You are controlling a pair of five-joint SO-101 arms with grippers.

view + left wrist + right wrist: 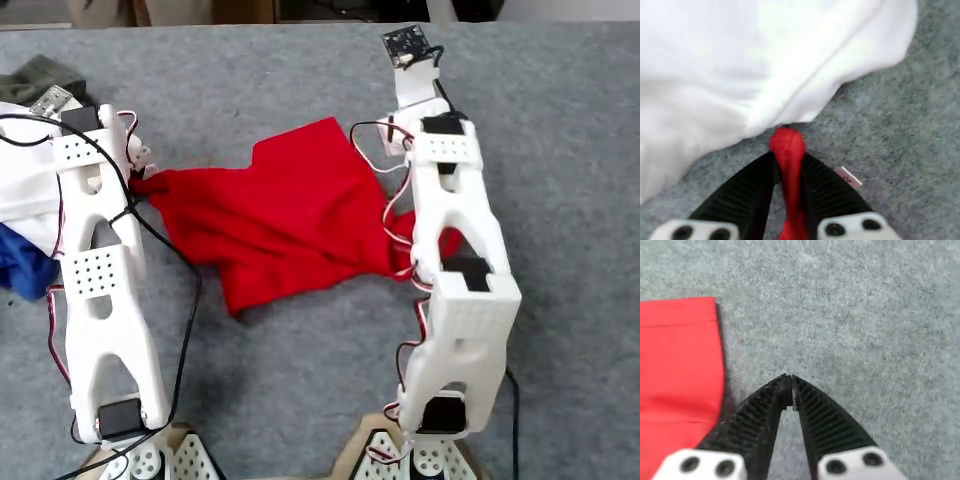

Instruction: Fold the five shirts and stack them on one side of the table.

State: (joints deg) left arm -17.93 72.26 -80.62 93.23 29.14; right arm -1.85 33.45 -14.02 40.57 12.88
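A red shirt [290,215] lies rumpled and partly spread on the grey table between the two arms. My left gripper [788,162] is shut on a bunched corner of the red shirt [787,142] at its left end, close to the edge of a white shirt [740,60]. In the high view that left gripper [140,168] sits where the red cloth comes to a point. My right gripper [791,390] is shut with nothing in it, low over bare table just beside a hemmed edge of the red shirt [680,355].
At the table's left edge lie a white shirt [25,190], a blue shirt [20,265] below it and an olive green one [40,75] at the far corner. Bare grey table [560,150] stretches to the right of the right arm.
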